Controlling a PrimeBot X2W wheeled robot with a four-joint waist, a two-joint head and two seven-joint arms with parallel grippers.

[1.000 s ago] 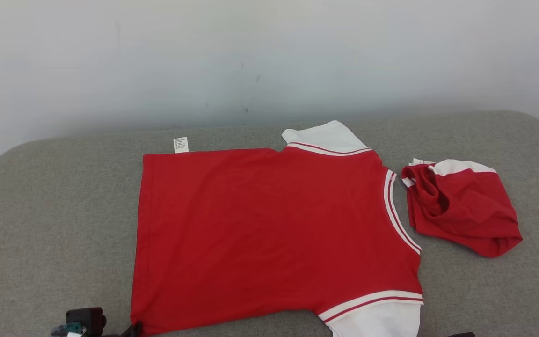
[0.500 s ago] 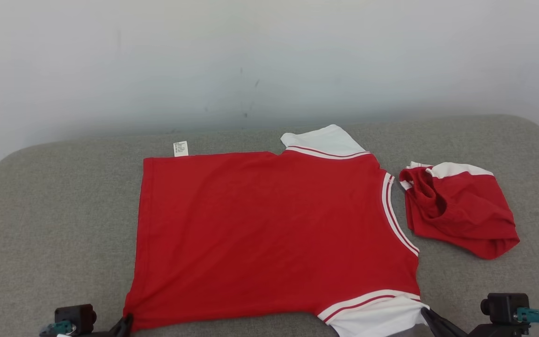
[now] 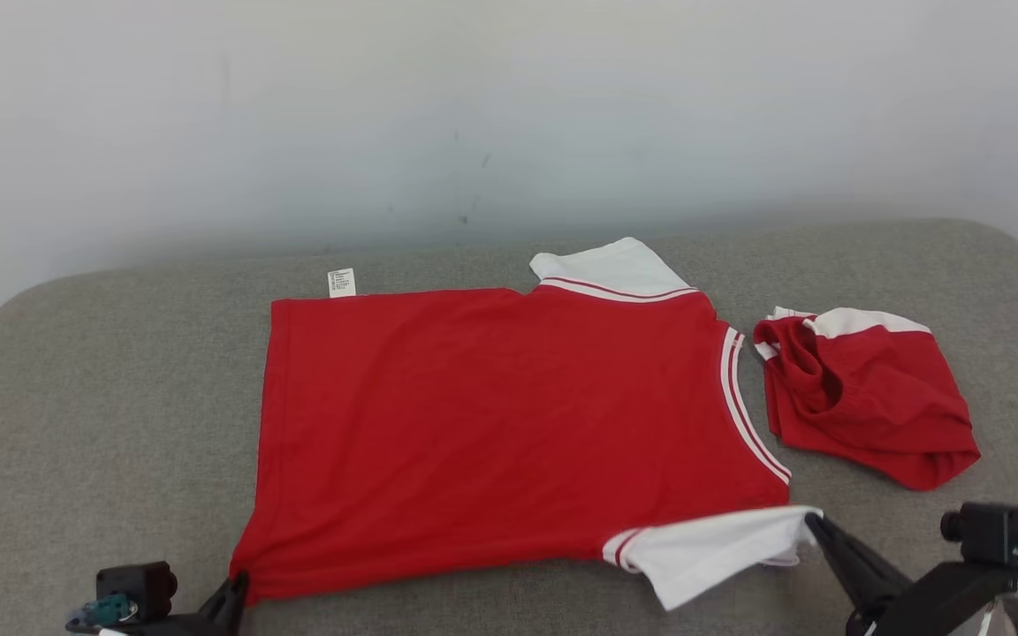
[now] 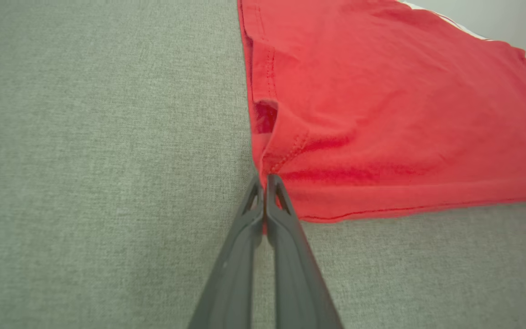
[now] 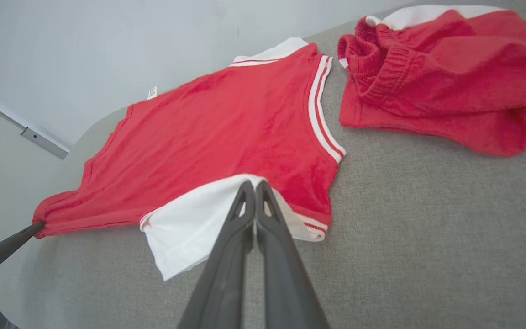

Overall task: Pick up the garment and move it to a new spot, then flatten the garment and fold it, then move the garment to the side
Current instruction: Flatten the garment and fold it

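garment: a red short-sleeved cloth shirt (image 3: 509,424) with red-and-white striped trim lies spread flat across the middle of the head view, on the grey fabric-covered tabletop (image 3: 102,397).
left claw (image 3: 238,587): at the lower left of the head view, its two dark fingers are pressed together on the shirt's lower-left hem corner. in the left wrist view the red cloth puckers into creases at the tips.
right claw (image 3: 814,523): at the lower right of the head view, pinched tight on the edge of the near white sleeve (image 3: 712,548).
near sleeve: drawn up toward the right claw's tip, with one loose corner pointing at the bottom edge of the frame.
far white sleeve (image 3: 611,261): lies flat at the shirt's upper edge, upper centre.
small white care tag (image 3: 341,283): sticks out past the shirt's upper-left edge.
crumpled red shorts (image 3: 871,397): they have a white band and sit at the right of the frame, near the shirt's striped collar but apart from it.
backdrop: a pale wall (image 3: 509,115) fills the top of the frame.
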